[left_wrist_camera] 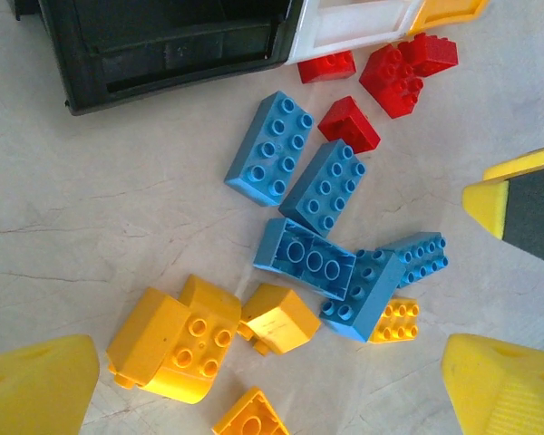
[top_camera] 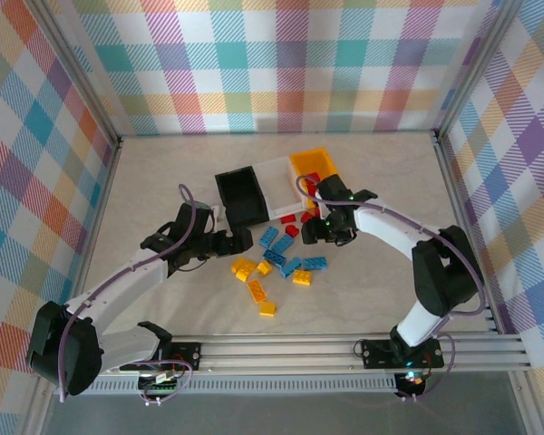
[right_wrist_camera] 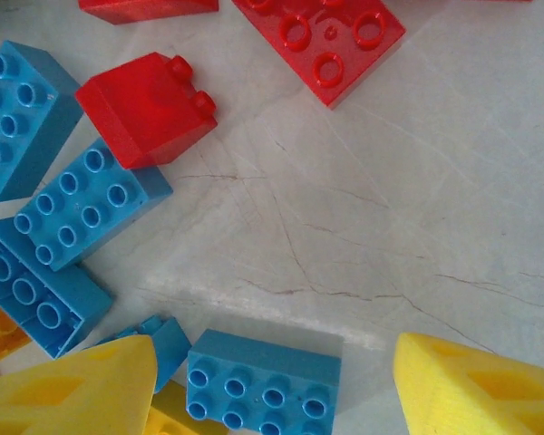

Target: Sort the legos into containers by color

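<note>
The right gripper (right_wrist_camera: pixel 272 390) hung released, jaws astride a blue brick (right_wrist_camera: pixel 263 379) at the frame's lower edge. The left gripper (top_camera: pixel 228 243) gaped empty too. Legos (top_camera: pixel 281 245) lay loose mid-frame on the bench (top_camera: pixel 163 181), below the bins (top_camera: pixel 223 192). Another blue brick (right_wrist_camera: pixel 154 349) crowded just beside, so closing might pinch both or skew the grip.

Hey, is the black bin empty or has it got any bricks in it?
Empty: from above, the black bin shows only a bare dark floor, and the blue bricks lie outside it.
</note>
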{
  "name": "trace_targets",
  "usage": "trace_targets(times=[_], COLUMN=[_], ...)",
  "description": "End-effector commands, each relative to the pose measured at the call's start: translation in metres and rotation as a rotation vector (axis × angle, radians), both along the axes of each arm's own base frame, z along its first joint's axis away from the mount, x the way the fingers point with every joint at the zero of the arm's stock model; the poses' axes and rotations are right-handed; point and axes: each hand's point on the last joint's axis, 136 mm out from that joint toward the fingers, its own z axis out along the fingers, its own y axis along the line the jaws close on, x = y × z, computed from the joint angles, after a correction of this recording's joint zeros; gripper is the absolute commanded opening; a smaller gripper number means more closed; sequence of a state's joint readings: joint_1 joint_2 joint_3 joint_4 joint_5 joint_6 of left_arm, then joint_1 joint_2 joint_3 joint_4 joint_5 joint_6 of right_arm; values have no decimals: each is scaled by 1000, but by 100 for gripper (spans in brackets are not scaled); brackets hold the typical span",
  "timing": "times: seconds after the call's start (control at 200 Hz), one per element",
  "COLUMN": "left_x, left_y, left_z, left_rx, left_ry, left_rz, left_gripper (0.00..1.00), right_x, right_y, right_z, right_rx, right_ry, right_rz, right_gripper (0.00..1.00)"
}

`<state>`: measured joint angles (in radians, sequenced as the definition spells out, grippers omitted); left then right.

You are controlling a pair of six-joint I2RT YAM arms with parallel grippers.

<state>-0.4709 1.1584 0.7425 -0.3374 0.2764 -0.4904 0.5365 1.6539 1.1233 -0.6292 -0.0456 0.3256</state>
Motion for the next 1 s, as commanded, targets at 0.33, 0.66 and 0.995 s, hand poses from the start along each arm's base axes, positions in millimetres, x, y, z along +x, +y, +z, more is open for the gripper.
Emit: trace_targets(times=[0.33,0.66,0.995], left_x=[-3,-2,1], left_y=[-3,-2,-2], left_z=[-1,-2,0], left_rx=[-4,4,14], left_ry=[7,12,11], left_rz=[-5,-2,-1], left_gripper=[97,97,97], right_x=[-42,-47,-47], right_y=[-8,-1,2], right_z=[-39,-46,-35], right_rx=[-81,-91,-78], right_ry=[82,88,57], right_rz=[-8,10,-3], right_gripper=[75,77,78])
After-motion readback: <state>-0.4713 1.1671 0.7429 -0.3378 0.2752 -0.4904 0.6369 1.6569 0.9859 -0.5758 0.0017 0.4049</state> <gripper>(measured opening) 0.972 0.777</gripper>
